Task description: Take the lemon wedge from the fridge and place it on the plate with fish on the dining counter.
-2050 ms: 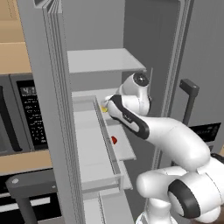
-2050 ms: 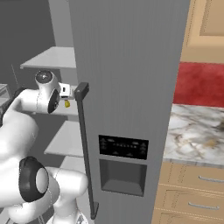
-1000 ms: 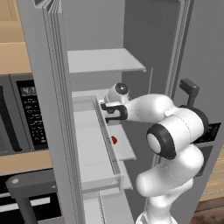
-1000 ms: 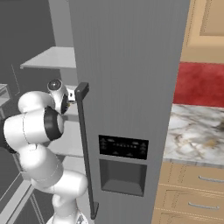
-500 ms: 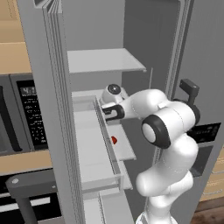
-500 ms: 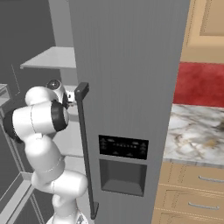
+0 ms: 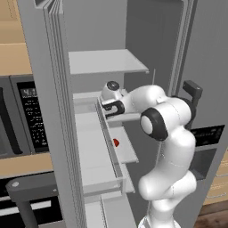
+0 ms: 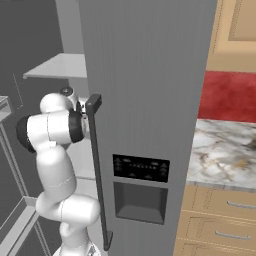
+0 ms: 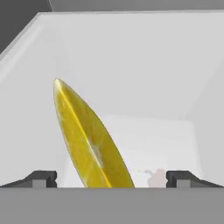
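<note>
Hand [image 9: 112, 178] seemingly nearer lemon wedge [image 9: 89, 140]

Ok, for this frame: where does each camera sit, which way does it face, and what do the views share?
Left base view: behind the arm to its left, facing the open fridge; the white arm reaches onto a shelf, above a small red item.
Right base view: behind to its right, facing the fridge's closed door, with the dining counter at right; the arm goes behind the door.
Hand view: on the hand, looking along the open claw at the lemon wedge.
Both base views share the fridge and arm.
</note>
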